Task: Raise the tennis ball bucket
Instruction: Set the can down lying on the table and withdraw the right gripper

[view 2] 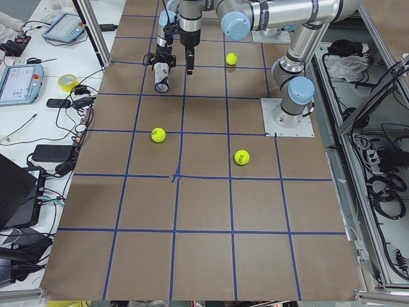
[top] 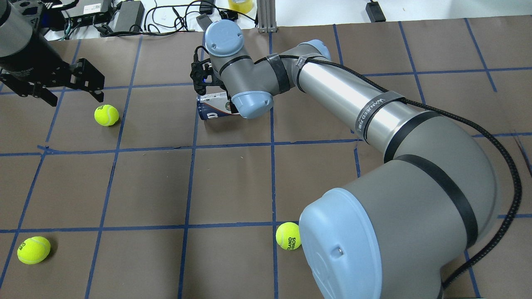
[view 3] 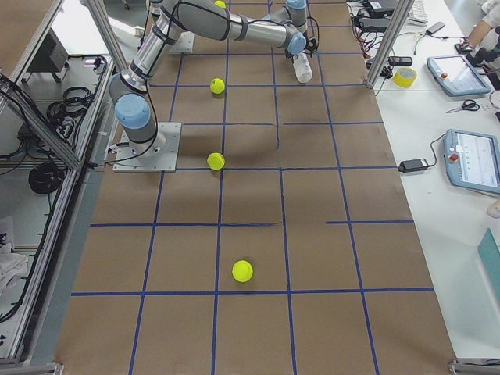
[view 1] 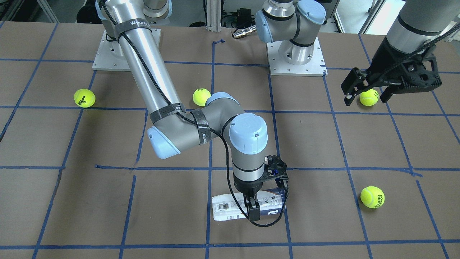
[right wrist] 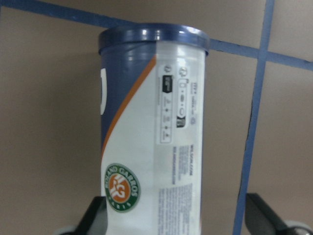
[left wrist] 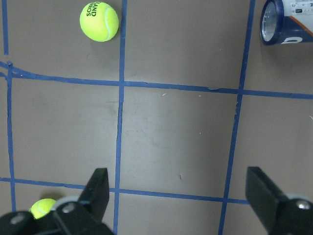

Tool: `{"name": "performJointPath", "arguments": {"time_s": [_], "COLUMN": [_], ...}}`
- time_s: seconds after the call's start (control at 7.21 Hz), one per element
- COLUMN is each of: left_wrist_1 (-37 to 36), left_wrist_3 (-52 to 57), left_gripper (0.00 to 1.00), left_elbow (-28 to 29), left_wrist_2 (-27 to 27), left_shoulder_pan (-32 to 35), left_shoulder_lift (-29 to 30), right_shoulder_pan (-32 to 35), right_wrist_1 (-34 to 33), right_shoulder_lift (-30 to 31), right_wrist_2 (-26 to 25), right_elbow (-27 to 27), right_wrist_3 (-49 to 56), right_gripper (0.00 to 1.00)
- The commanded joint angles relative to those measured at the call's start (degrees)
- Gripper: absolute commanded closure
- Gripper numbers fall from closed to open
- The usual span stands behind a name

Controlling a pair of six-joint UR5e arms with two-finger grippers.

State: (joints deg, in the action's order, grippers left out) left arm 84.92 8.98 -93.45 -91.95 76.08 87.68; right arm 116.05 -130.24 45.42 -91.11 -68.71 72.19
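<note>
The tennis ball bucket (view 1: pixel 228 207) lies on its side on the brown table, a white-and-navy can with a barcode and a dark blue rim. It also shows in the overhead view (top: pixel 211 109) and in the right wrist view (right wrist: pixel 151 122). My right gripper (view 1: pixel 251 205) is down over its middle. The jaws are open and straddle the can, and in the right wrist view only the right finger stands clear of it. My left gripper (view 1: pixel 366 94) is open and empty. It hovers far off, above a tennis ball (view 1: pixel 369 97).
Loose yellow-green tennis balls lie on the table (view 1: pixel 84 98), (view 1: pixel 201 96), (view 1: pixel 372 196). Blue tape lines grid the brown surface (view 1: pixel 54 201). The arm bases (view 1: pixel 294 57) stand at the robot's side. Cables and boxes (top: pixel 124 16) lie past the far edge.
</note>
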Motion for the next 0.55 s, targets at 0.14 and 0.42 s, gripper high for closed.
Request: {"name": "performJointPath", "arguments": {"time_s": [0.14, 0.42], "left_wrist_1": [-0.72, -1.68], "left_wrist_3": [0.15, -1.94], "left_gripper": [0.00, 0.00], "left_elbow": [0.11, 0.11], "left_wrist_2": [0.72, 7.88], "left_shoulder_pan": [-0.14, 0.04], "left_shoulder_lift": [1.18, 2.05], "right_shoulder_pan": [-5.89, -12.39], "right_wrist_1": [7.33, 15.33], "right_shoulder_lift": [10.01, 19.49], "right_wrist_2": [-0.21, -1.42], "right_elbow": [-2.13, -4.49], "right_wrist_3": [-0.91, -6.57], "right_gripper": [0.00, 0.00]}}
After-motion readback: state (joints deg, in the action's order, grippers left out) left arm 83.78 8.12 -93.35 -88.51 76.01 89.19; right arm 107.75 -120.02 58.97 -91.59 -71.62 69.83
